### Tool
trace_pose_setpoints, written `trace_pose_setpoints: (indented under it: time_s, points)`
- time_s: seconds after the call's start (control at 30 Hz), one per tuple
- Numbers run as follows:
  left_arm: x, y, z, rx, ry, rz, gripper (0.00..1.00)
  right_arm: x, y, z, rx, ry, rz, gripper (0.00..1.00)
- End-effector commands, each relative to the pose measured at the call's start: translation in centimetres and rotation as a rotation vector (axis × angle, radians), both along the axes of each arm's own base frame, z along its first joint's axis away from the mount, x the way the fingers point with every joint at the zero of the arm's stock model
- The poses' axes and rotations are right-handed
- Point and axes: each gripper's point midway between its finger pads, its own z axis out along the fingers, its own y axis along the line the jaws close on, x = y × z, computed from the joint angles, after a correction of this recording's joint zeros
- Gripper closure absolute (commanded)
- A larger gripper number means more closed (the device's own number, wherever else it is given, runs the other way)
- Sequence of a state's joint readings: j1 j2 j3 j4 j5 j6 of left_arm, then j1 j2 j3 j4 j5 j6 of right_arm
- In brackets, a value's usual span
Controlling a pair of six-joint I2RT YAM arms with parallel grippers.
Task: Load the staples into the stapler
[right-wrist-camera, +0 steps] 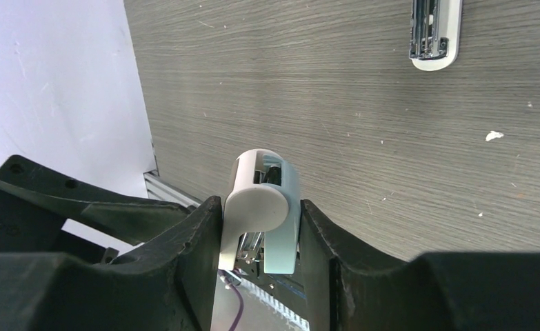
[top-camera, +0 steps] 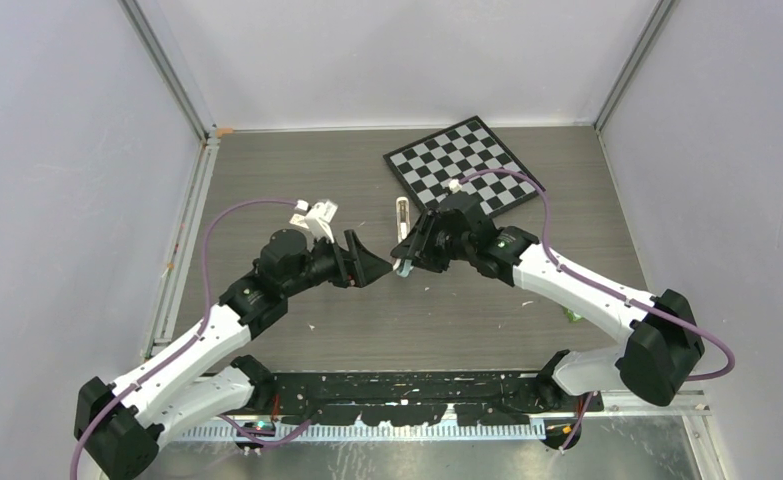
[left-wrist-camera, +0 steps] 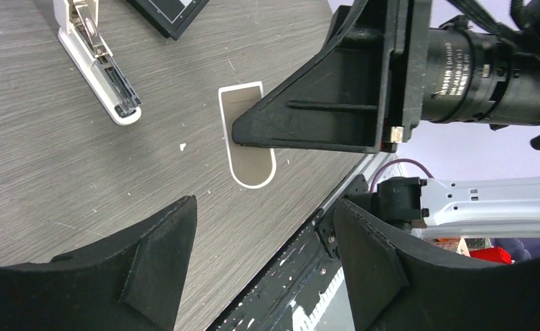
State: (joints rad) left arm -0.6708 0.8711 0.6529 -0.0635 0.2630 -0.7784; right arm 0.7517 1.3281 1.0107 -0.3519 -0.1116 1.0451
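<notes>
On the grey wood-grain table [top-camera: 447,320] between pale walls [top-camera: 387,60], right pincer [right-wrist-camera: 260,208] clamps the stapler [right-wrist-camera: 281,172], left pincer [left-wrist-camera: 265,205] gapes.

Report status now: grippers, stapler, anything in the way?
Left gripper open, empty. Right gripper shut on white-teal stapler piece. Open stapler body with metal channel lies apart on table. Staples not in sight. Checkerboard lies beyond it.

The white stapler part [top-camera: 402,212] lying on the table [top-camera: 297,170] is taken from high above and far off by the top external view. From the left wrist it is caught close, low and slantwise. From the right wrist it is seen nearer overhead, and so is shared by all three
</notes>
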Motion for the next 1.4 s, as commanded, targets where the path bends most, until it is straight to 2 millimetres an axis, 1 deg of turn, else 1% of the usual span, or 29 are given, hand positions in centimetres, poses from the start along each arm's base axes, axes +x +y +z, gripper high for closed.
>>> trace_pose_setpoints:
  time_s: [0.0,0.1,0.23,0.43,0.57,0.83,0.9,1.03,1.17,1.23,1.33,1.37]
  points:
    - [0.3,-0.4,0.1,-0.014,-0.031,-0.018,0.28,1.0,1.1,5.2,0.109,-0.109,-0.031,0.53]
    - [0.3,-0.3,-0.5,-0.003,-0.023,-0.014,0.32,0.9,1.5,5.6,0.119,-0.116,-0.032,0.53]
    - [0.5,-0.5,0.0,-0.019,-0.049,-0.014,0.36,0.7,2.2,5.8,0.123,-0.118,-0.018,0.54]
    - [0.8,-0.5,-0.4,-0.015,-0.048,-0.004,0.38,0.5,3.3,6.2,0.142,-0.122,-0.001,0.53]
    - [1.1,-0.4,-1.0,-0.011,-0.019,0.019,0.41,0.2,3.9,6.6,0.161,-0.123,0.012,0.53]
    - [1.6,-0.1,-0.7,-0.031,-0.031,0.062,0.42,-0.2,4.2,6.5,0.159,-0.122,0.027,0.54]
    - [1.7,0.1,-0.6,-0.033,-0.034,0.072,0.44,-0.3,4.3,6.4,0.157,-0.123,0.032,0.53]
    - [1.8,0.4,-0.4,-0.043,-0.034,0.093,0.59,-0.3,4.3,6.3,0.152,-0.121,0.037,0.54]
    - [1.8,0.8,-0.1,-0.050,-0.036,0.118,0.73,-0.4,4.4,5.7,0.135,-0.116,0.047,0.53]
    - [1.7,0.9,0.2,-0.056,-0.047,0.118,0.81,-0.5,4.4,5.6,0.134,-0.115,0.054,0.49]
    - [1.5,1.1,0.4,-0.059,-0.060,0.116,0.98,-0.4,4.3,6.0,0.129,-0.133,0.054,0.44]
    - [1.4,1.1,0.6,-0.064,-0.064,0.113,1.00,-0.3,4.1,6.0,0.122,-0.142,0.048,0.43]
